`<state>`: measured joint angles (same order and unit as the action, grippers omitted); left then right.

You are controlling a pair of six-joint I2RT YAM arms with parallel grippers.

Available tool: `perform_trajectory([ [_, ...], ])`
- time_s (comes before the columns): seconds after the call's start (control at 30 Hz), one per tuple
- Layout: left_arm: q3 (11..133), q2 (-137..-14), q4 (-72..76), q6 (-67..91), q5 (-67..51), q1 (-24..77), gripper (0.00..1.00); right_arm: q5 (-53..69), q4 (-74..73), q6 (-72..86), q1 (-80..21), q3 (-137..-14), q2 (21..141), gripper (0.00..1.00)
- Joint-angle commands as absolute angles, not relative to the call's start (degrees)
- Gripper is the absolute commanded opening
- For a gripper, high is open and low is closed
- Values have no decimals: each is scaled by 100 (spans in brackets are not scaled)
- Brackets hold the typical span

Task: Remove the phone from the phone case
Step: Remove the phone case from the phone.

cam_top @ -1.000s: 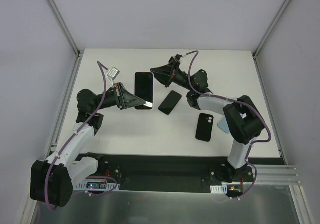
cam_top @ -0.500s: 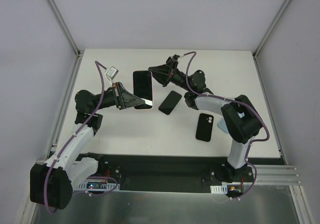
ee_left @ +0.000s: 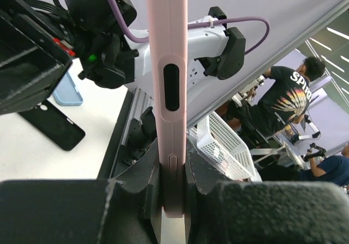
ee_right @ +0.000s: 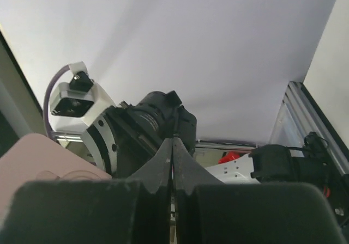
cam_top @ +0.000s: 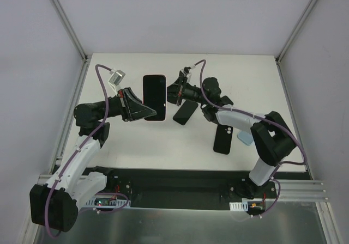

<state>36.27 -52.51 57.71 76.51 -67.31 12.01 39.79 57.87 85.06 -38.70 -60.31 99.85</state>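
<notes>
In the left wrist view no brand shows on the pink phone case (ee_left: 172,48), which stands edge-on up the middle of the frame. Its side has only an oval cut-out and a slim button, and its top is cut off by the upper edge. The left gripper (ee_left: 173,174) is clamped on the case's lower end, its dark fingers (ee_left: 143,180) blurred along the bottom. At right a person's black shirt (ee_left: 284,94) carries white letters starting "SP", the rest folded out of sight. A white basket (ee_left: 223,145) sits below it. At left a black case (ee_left: 52,125) and a blue case (ee_left: 66,89) lie on the table (ee_left: 32,162). In the right wrist view nothing legible appears. The right gripper (ee_right: 173,146) has its fingers pressed together with nothing visible between them, and a pink corner at lower left is too blurred to identify. In the top view the phone (cam_top: 154,90) faces up, dark screen showing, in the centre. The left arm reaches in from lower left to pinch its near end, and the bent right arm brings its tips just beside the phone's right edge; contact cannot be told. A dark phone (cam_top: 185,111) lies right of centre.
</notes>
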Motion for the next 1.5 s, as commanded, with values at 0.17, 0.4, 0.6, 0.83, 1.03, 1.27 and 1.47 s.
perform_trajectory([
  [0.17,3920,-5203,6478,7717,-6680,1195,0,4122,4712,7023,-3692,-5696,8878,1],
  [0.4,3753,-5221,6372,7664,-6671,1143,0,3788,2936,5862,-3191,-5792,7675,46],
  [0.6,3691,-5300,6565,7813,-6662,1134,0,3639,2936,5862,-3015,-6090,7348,50],
  [0.83,3691,-5335,6592,7857,-6680,1134,0,3604,2427,5397,-3269,-6934,7611,50],
  [1.03,3691,-5370,6671,7901,-6697,1134,0,3595,2241,5282,-3428,-7426,7962,50],
  [1.27,3691,-5370,6680,7901,-6724,1134,0,3551,1943,5133,-3516,-7664,8226,50],
  [1.47,3709,-5396,6671,7910,-6724,1134,0,3542,1933,5107,-3507,-7655,8209,49],
])
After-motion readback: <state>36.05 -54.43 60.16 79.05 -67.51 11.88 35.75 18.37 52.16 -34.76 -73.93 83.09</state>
